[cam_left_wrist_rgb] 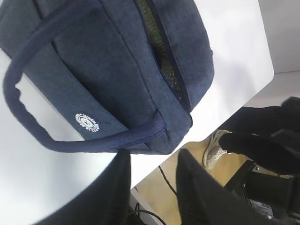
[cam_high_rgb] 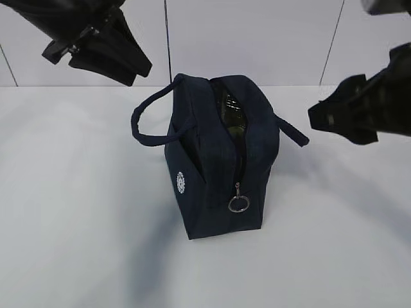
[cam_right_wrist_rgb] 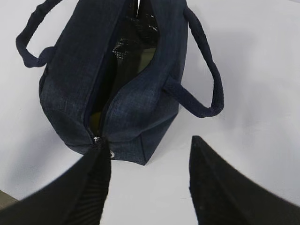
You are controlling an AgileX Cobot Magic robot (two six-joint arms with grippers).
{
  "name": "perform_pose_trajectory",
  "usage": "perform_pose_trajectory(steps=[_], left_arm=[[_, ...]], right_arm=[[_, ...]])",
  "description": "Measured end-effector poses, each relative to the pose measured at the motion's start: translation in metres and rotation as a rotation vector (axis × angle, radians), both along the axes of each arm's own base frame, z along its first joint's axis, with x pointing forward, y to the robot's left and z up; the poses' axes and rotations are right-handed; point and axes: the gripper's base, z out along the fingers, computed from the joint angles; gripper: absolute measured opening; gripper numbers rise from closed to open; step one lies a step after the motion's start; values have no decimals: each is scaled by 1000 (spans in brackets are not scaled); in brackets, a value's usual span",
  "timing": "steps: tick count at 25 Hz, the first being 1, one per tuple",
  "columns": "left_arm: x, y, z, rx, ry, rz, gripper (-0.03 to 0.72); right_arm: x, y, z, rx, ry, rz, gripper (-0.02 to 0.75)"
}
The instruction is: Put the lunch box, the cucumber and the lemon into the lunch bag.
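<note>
While the lunch bag [cam_high_rgb: 218, 160] stands upright on the white surface [cam_high_rgb: 77, 244] in the exterior view, its top zipper gapes and something glossy green shows inside; whether that is the lunch box or the cucumber cannot be told. One bag, two loop handles, one ring pull [cam_high_rgb: 239, 204] hanging at the near end. The left gripper [cam_high_rgb: 96, 45] and right gripper [cam_high_rgb: 353, 115] hang above it, each empty and apart from it.

In the left wrist view the left fingers [cam_left_wrist_rgb: 112, 197] stand partly apart, holding nothing, just off the bag's side with the white logo [cam_left_wrist_rgb: 87, 122].

In the right wrist view the right fingers [cam_right_wrist_rgb: 220, 187] are spread wider, empty, near the bag's zipper end; dark glossy contents show through the slit.
</note>
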Motion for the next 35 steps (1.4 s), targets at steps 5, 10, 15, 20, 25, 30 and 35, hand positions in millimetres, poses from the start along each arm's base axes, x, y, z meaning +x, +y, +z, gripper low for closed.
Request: perform_pose_trajectory(steps=[5, 10, 15, 20, 25, 30, 35], left_arm=[[-4, -1, 5, -4, 0, 8, 237], [-9, -11, 5, -2, 2, -24, 237], [-11, -14, 5, -2, 7, -33, 237], [-11, -14, 5, -2, 11, -29, 237], [-11, -14, 5, -2, 15, -27, 237], [-11, -14, 5, -3, 19, -23, 237], [-11, -14, 5, -3, 20, -21, 237]], right_arm=[[-5, -1, -27, 33, -43, 9, 402], [-10, -3, -59, 73, -110, 22, 403], [-19, -6, -85, 127, -193, 33, 403], [-26, -10, -99, 134, -205, 38, 402], [-25, -9, -96, 156, -229, 34, 402], [-24, -6, -98, 86, -271, 112, 402], [-21, 2, -112, 82, -344, 205, 402]])
